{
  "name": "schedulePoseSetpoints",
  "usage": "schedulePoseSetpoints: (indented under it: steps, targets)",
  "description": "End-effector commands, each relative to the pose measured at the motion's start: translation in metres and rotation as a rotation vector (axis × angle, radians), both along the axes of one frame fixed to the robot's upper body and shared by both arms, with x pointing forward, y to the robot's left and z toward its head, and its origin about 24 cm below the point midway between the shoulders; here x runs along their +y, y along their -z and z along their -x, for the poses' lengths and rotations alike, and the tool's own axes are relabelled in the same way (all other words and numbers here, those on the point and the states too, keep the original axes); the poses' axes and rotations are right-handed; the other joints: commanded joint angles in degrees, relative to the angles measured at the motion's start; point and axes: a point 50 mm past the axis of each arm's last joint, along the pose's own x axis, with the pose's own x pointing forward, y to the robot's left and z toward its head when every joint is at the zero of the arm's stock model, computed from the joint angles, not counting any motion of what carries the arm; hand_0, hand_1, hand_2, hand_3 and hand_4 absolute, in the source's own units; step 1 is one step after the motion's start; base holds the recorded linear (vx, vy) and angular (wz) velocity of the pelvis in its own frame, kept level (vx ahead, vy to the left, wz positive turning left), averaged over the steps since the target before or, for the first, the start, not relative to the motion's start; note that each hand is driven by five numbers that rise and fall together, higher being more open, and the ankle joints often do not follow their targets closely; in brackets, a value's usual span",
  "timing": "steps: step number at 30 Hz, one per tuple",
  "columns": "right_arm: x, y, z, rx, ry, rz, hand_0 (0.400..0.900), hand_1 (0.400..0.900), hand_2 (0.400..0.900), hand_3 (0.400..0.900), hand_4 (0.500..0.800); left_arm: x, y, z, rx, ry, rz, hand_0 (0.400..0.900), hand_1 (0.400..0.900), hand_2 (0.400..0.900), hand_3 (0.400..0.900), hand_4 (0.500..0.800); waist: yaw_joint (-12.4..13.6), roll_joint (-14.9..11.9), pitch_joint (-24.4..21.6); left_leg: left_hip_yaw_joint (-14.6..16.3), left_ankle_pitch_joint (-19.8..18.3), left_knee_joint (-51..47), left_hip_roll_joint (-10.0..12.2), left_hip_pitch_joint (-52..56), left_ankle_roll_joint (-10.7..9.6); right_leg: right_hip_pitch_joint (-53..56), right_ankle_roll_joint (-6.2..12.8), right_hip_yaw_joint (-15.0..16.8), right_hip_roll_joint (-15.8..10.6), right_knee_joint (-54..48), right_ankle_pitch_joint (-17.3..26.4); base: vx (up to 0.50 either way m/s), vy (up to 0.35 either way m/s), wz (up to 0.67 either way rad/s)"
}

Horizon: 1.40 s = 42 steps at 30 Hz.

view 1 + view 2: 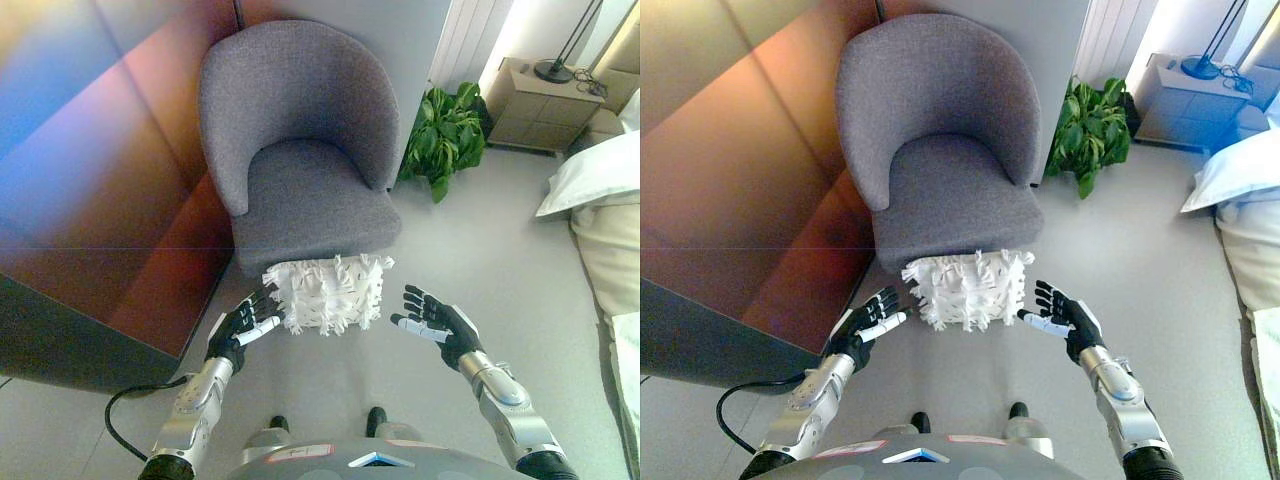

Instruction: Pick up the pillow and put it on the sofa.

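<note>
A white fringed pillow (328, 293) lies on the floor against the front of a grey armchair (297, 150), which serves as the sofa. My left hand (243, 327) is open, fingers spread, just left of the pillow's lower left corner. My right hand (437, 322) is open, fingers spread, a little to the right of the pillow and apart from it. Both hands are empty. The pillow also shows in the right eye view (969, 290), between the left hand (863, 330) and the right hand (1065, 318).
A dark reddish wall panel (110, 200) runs along the left. A green potted plant (446, 128) stands right of the chair, with a nightstand (545, 105) and lamp base behind it. A bed with a white pillow (600, 175) fills the right edge.
</note>
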Motion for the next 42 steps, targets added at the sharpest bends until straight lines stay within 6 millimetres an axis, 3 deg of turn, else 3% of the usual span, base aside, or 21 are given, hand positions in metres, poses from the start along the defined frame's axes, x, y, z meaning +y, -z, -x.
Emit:
schedulePoseSetpoints:
  steps: [1,16,31,35,38,39,40,42]
  targets:
    - [0.003,-0.039,-0.037,-0.236,-0.045,0.013,0.9,0.9,0.9,0.9,0.8,0.007,-0.033,-0.031,-0.205,0.017,-0.05,0.9,0.9,0.9,0.9,0.8,-0.2,-2.5,-1.3,0.4,-5.3,6.0,-2.6,-2.0,2.3,0.5,2.32,-2.4,-1.1,1.4,-1.0,0.0,0.0,0.0]
    - [0.007,-0.037,-0.038,-0.228,-0.053,0.003,0.9,0.9,0.9,0.9,0.8,0.005,-0.03,-0.032,-0.19,0.037,-0.044,0.9,0.9,0.9,0.9,0.8,-1.3,-2.4,-1.1,1.0,-4.9,5.8,-1.9,-1.5,1.7,0.3,1.76,-1.3,-0.2,0.9,-0.9,0.0,-0.023,-0.05]
    - [-0.001,-0.037,-0.032,-0.224,-0.023,0.008,0.9,0.9,0.9,0.9,0.8,0.003,-0.03,-0.032,-0.189,0.05,-0.021,0.9,0.9,0.9,0.9,0.8,-2.4,-1.9,0.0,0.5,-3.7,6.2,0.3,-2.2,0.1,-0.1,0.33,-1.2,2.1,1.4,-2.4,0.0,-0.064,0.03]
    - [-0.001,-0.041,-0.036,-0.249,-0.014,-0.004,0.9,0.9,0.9,0.9,0.8,0.004,-0.034,-0.037,-0.206,0.035,-0.01,0.9,0.9,0.9,0.9,0.8,-2.3,-2.5,1.6,-0.9,-4.3,12.8,2.6,-5.4,-0.9,-0.6,-1.0,-0.2,3.6,1.7,-3.1,0.0,-0.157,0.05]
    - [-0.005,-0.043,-0.038,-0.257,0.002,-0.001,0.9,0.9,0.9,0.9,0.8,-0.002,-0.035,-0.039,-0.213,0.059,0.01,0.9,0.9,0.9,0.9,0.8,-1.4,-2.7,4.5,-2.9,-0.4,28.5,4.3,-12.4,-1.2,1.0,-2.9,0.2,5.0,1.3,-3.7,0.01,-0.173,-0.03]
    - [-0.006,-0.041,-0.037,-0.249,0.008,0.006,0.9,0.9,0.9,0.9,0.8,-0.004,-0.036,-0.039,-0.217,0.066,0.018,0.9,0.9,0.9,0.9,0.8,-0.9,-2.5,5.0,-4.0,0.7,31.1,4.1,-13.7,-1.0,1.8,-3.3,0.0,5.3,1.0,-4.1,0.13,-0.076,-0.19]
    - [-0.009,-0.041,-0.037,-0.245,0.016,0.019,0.9,0.9,0.9,0.9,0.8,-0.007,-0.04,-0.042,-0.238,0.068,0.035,0.9,0.9,0.9,0.9,0.8,0.0,-2.3,5.7,-6.3,1.4,32.2,1.7,-16.5,-0.5,2.7,-3.18,0.3,5.0,0.7,-4.5,0.18,0.0,-0.33]
    - [-0.009,-0.042,-0.039,-0.25,0.013,0.02,0.9,0.9,0.9,0.9,0.8,-0.008,-0.041,-0.043,-0.248,0.06,0.047,0.9,0.9,0.9,0.9,0.8,0.7,-2.3,5.5,-7.1,0.3,30.7,-0.7,-19.9,-0.1,3.3,-2.82,0.7,4.5,0.6,-5.3,0.21,0.054,-0.38]
